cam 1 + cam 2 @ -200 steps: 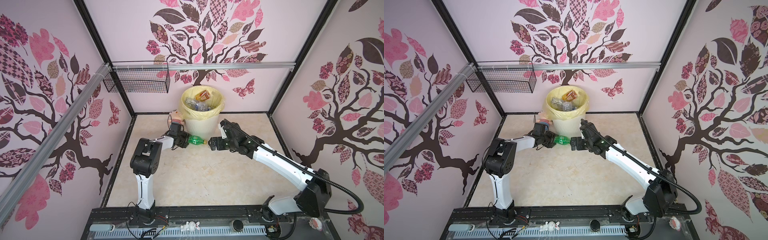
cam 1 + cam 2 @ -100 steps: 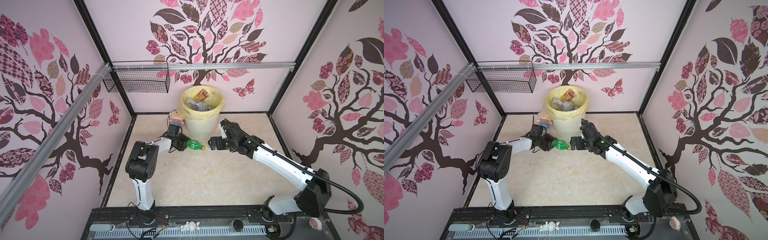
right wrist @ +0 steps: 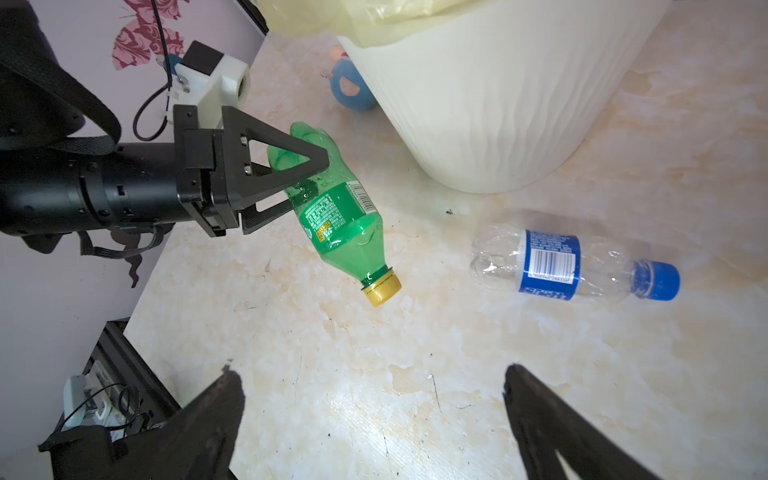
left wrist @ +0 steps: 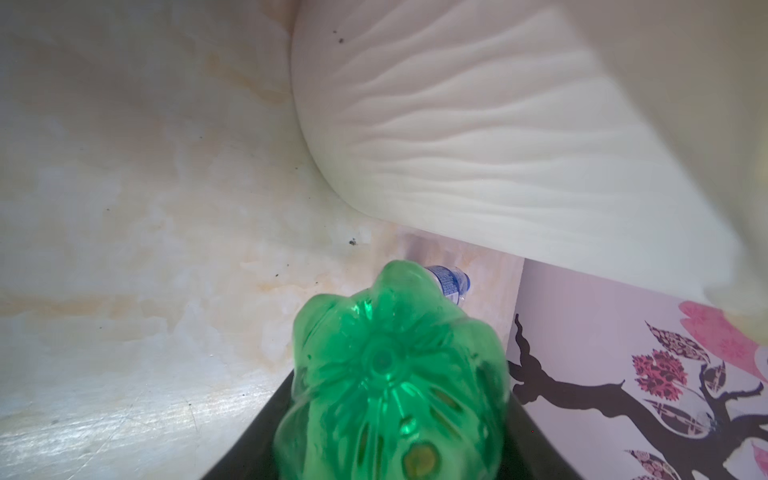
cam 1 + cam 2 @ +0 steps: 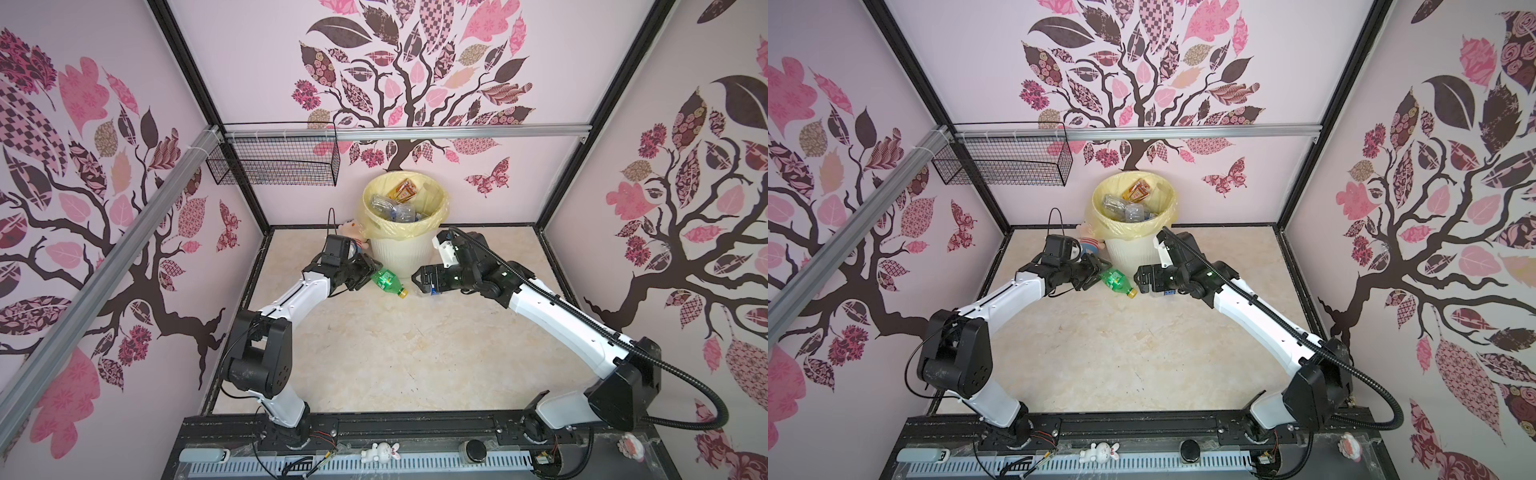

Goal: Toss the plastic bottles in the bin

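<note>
gripping the green bottle [image 3: 340,220] near its base, your left gripper [image 3: 307,183] has its black jaws closed on it, and the bottle hangs off the floor [image 3: 415,374] with its yellow cap tilted down. it is see-through green plastic, lightly dented, with a green wrap label. it is just beside the lower wall of the bin [image 3: 498,104], well below the rim. a clear bottle [image 3: 552,264] with a blue cap and blue label band lies on its side on the floor near the bin's foot. your right gripper [image 3: 372,374] hovers low with jaws spread wide, holding nothing. in both top views other clear bottles [image 5: 392,210] lie inside the bin, which is lined with a pale yellow bag [image 5: 374,224].

the green label carries a barcode, white small print and a yellow patch of lettering, all too small to read. the blue label shows a barcode with digits under it, too blurred to read surely.

the bin stands against the back wall [image 5: 519,187], with a plush doll [image 3: 349,91] tucked at its side nearer your left arm. the two grippers face each other close in front of it. pale marbled floor stretches wide from there to the black front rail [image 5: 415,424].
</note>
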Controlling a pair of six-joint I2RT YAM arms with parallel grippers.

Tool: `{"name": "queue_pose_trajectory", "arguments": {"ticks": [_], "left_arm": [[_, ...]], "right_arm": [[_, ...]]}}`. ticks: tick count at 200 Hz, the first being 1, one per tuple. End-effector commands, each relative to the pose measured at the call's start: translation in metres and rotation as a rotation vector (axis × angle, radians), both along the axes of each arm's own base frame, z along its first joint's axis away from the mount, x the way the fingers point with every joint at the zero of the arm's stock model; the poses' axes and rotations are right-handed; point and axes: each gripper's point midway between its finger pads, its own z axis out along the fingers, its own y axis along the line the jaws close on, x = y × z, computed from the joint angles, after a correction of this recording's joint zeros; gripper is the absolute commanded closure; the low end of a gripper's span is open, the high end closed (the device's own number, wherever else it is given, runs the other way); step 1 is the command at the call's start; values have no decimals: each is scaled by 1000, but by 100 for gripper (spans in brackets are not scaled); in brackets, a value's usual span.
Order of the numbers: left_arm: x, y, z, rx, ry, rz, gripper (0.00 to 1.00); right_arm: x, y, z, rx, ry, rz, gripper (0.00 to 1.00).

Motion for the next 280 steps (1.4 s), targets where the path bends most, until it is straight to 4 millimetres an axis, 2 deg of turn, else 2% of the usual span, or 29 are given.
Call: {"name": "queue_pose_trajectory", "arguments": {"ticks": [1, 29, 68, 105, 173, 217, 243, 280], "left_arm": [[-8, -17, 35, -18, -91, -92, 51], [-15, -34, 62, -70, -143, -119, 50], [-25, -73, 94, -167, -181, -223, 51], [-28, -81, 118, -206, -223, -269, 50], [-42, -85, 117, -223, -216, -305, 50], [-43, -87, 118, -247, -203, -305, 49], [-41, -85, 120, -241, -203, -284, 45], [-36, -81, 128, -228, -204, -248, 33]], "right_arm": [[-2, 9, -2, 4, 28, 60, 0], [-3, 13, -1, 19, 33, 79, 0], [-1, 16, 0, 30, 34, 84, 0], [0, 8, -4, -11, 14, 66, 2], [2, 14, 3, 26, -3, 80, 18], [1, 15, 0, 34, 3, 83, 37], [-1, 12, 1, 38, -1, 75, 48], [-1, 9, 9, 43, -17, 57, 50]]}}
